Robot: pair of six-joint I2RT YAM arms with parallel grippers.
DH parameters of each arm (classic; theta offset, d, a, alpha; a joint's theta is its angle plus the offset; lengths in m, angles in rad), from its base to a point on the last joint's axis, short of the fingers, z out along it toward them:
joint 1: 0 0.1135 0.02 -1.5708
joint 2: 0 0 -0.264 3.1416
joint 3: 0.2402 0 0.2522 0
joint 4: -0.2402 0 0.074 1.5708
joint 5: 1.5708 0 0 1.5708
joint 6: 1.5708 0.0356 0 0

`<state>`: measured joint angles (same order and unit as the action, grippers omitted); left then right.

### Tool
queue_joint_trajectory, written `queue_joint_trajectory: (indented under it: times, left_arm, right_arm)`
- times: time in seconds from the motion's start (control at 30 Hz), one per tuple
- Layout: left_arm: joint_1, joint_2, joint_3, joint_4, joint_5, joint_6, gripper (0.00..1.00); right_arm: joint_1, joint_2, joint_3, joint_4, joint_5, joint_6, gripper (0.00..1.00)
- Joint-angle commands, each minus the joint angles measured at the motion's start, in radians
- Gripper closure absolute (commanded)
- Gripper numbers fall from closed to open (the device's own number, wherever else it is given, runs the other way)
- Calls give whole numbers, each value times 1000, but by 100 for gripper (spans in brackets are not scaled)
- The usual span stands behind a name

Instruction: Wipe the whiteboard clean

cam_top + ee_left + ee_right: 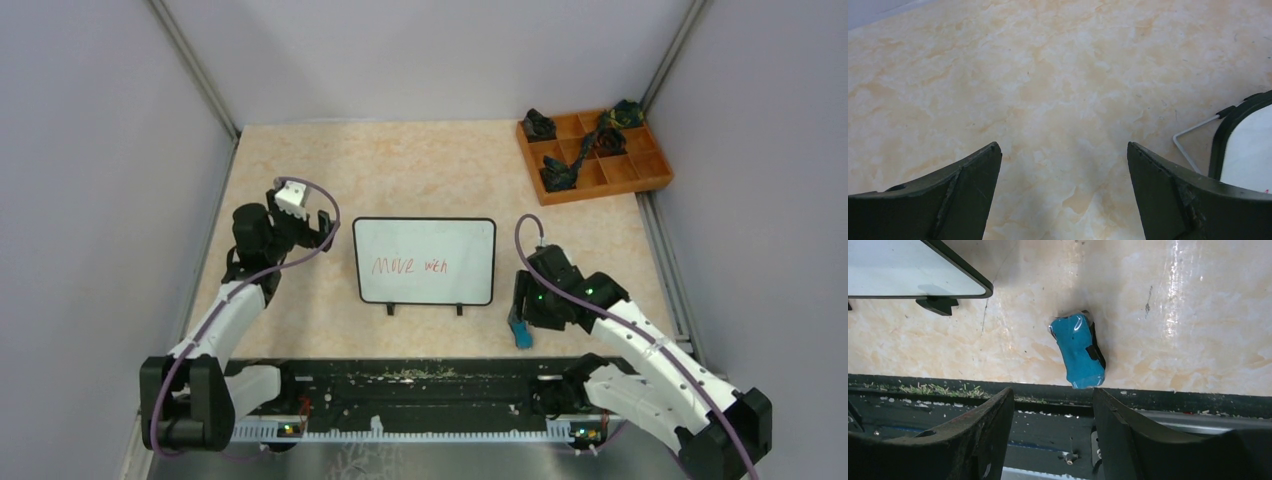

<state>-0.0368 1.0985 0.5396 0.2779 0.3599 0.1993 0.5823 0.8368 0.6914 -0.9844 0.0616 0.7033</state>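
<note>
between the arms, whiteboard (424,260) lies long axis left-right, feet nearward.

**Smooth and shiny, except for me**

The table (440,170) under me is a smooth, beige marbled sheet with a soft sheen, and light glares off it in streaks on the right. The whiteboard (424,250) has a glossy white face in a black frame that looks like plastic. The blue eraser (1079,351) is shiny, as if wrapped in film. My right gripper (1053,392) and left gripper (1064,145) have dark, matt, scuffed fingers. The far orange tray (620,191) looks matt
</note>
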Motion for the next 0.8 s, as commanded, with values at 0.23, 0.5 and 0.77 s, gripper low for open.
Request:
queue_joint_trajectory:
  times: [0.23, 0.5, 0.77]
  left_arm:
    - [48, -7, 111, -117, 288, 41, 1]
    - [69, -9, 126, -166, 396, 48, 1]
    - [72, -15, 125, -194, 422, 54, 1]
  right_arm:
    - [38, 45, -82, 166, 18, 48, 41]
    - [44, 104, -96, 221, 38, 47, 41]
    - [44, 162, -101, 245, 77, 58, 39]
